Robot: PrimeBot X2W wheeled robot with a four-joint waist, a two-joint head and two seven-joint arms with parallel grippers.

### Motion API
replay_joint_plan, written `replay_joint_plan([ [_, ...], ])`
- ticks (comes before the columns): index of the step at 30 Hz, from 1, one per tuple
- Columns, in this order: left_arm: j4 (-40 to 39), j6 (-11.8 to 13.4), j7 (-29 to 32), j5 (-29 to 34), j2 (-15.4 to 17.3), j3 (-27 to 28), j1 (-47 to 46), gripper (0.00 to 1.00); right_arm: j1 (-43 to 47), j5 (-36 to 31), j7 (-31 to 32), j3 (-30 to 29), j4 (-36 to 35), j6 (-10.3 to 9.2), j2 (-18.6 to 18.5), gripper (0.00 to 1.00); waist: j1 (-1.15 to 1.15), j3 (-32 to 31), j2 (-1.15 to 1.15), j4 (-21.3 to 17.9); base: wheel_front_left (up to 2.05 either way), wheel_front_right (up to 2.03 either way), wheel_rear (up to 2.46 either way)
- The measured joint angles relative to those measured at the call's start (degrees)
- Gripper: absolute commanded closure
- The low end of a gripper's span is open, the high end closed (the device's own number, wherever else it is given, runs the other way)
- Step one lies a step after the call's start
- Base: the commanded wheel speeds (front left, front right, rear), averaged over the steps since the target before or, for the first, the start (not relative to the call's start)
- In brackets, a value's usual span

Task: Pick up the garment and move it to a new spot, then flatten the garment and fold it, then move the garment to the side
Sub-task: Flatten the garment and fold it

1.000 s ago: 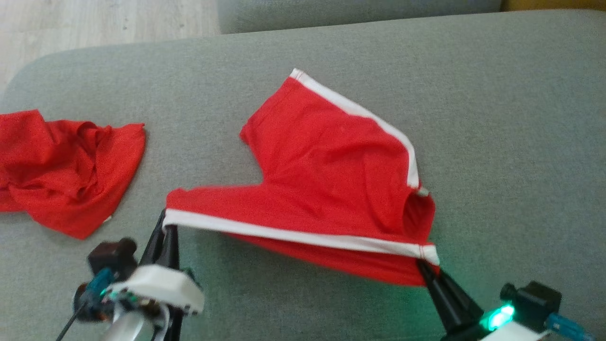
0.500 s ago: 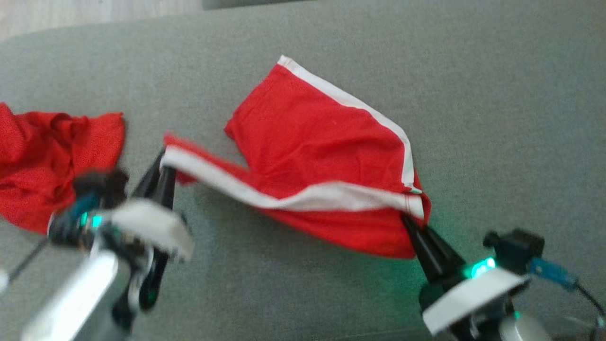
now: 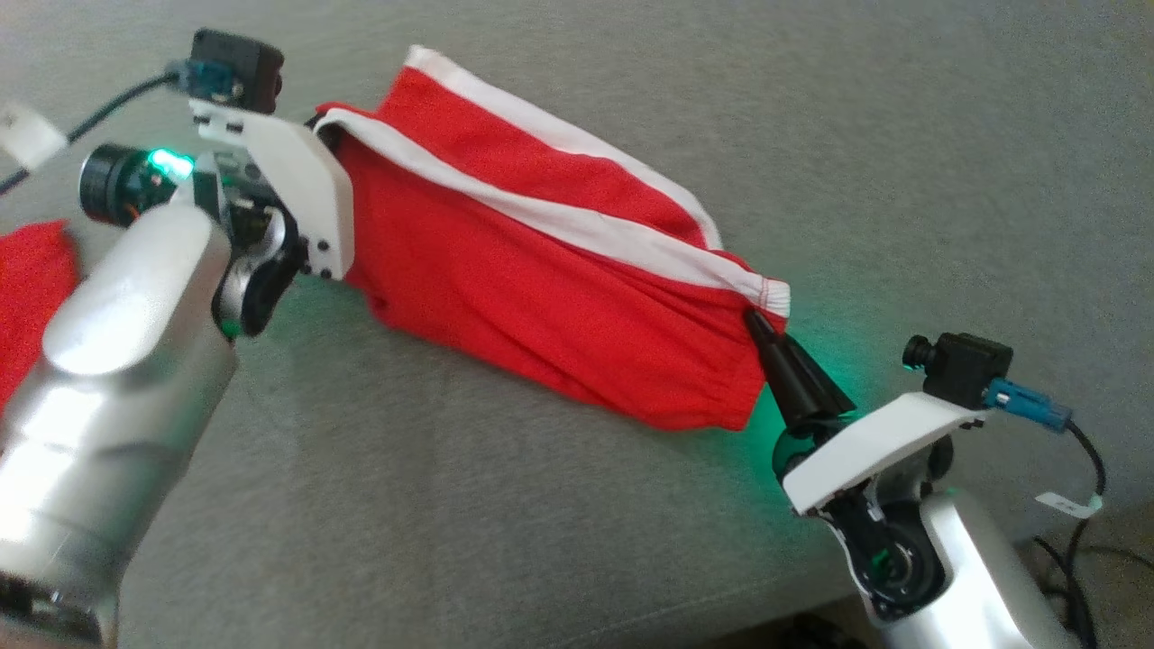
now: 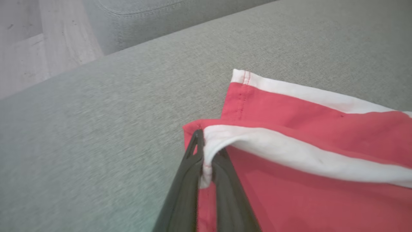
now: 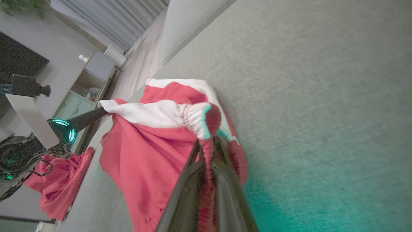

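Surface: grey sofa seat, woven fabric.
Item: red shorts with white side stripes, folded leg over leg, stretched slantwise between both hands; the lower edge sags onto the cushion.
Left hand: clenched on the white-trimmed hem corner.
Right hand: clenched on the elastic waistband end.
Also: second red garment, crumpled, well apart at the robot's left.

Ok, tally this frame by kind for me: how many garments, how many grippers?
Red garments: 2, the white-striped shorts and a crumpled red garment.
Grippers: 2, the left gripper and the right gripper, both shut on the shorts.
Total: 4.
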Motion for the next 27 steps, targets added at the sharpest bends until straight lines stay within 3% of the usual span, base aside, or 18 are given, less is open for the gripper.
replay_joint_plan([
  [4,7.7,-2.0,0.6,0.2,-2.4,-1.0,-3.9,1.0,-1.6,3.0,-2.2,1.7,2.4,0.0,0.3,1.0,0.0,1.3,0.0,-3.4,0.0,0.0,0.0],
  [12,18.4,-3.1,-0.7,0.2,-5.2,-0.9,-9.4,1.0,-5.7,6.5,-6.0,5.1,5.2,0.0,0.5,1.0,-0.01,2.5,0.0,-7.3,0.0,0.0,0.0],
  [13,19.5,-3.1,-0.7,0.2,-5.8,-0.8,-9.8,1.0,-5.8,6.9,-6.3,5.4,5.4,0.0,0.5,0.96,-0.01,2.5,0.0,-7.3,0.0,0.0,0.0],
  [14,20.3,-3.2,-0.8,0.1,-6.2,-0.4,-10.0,1.0,-5.9,7.1,-6.4,5.8,5.7,0.0,0.5,0.43,-0.01,2.5,0.0,-7.2,0.0,0.0,0.0],
  [15,21.1,-3.6,-1.2,-0.1,-6.5,0.0,-10.0,0.71,-5.9,7.1,-6.8,6.1,5.9,0.0,0.5,0.0,-0.01,2.4,0.0,-7.1,0.0,0.0,0.0],
  [16,21.8,-3.7,-1.8,-0.6,-7.0,0.4,-10.1,0.0,-5.9,7.1,-7.5,6.3,5.9,0.0,0.4,0.0,-0.01,2.4,0.0,-7.0,0.0,0.0,0.0],
  [19,23.4,-4.5,-4.5,-1.4,-7.7,0.9,-10.0,0.0,-7.0,3.0,-10.0,8.6,6.1,0.0,-1.9,0.0,-0.01,2.2,0.0,-6.3,0.0,0.0,0.0],
  [24,23.2,-4.5,-12.2,-1.9,-9.0,2.7,-9.8,0.0,-8.0,-1.3,-15.2,7.6,6.5,0.0,-5.2,0.0,-0.01,1.8,0.0,-4.7,0.0,0.0,0.0],
  [27,21.6,-2.5,-20.6,-1.7,-9.7,3.8,-8.8,0.0,-7.9,-5.1,-18.6,5.3,6.5,0.0,-7.0,0.0,-0.01,1.3,0.0,-3.2,0.0,0.0,0.0],
])
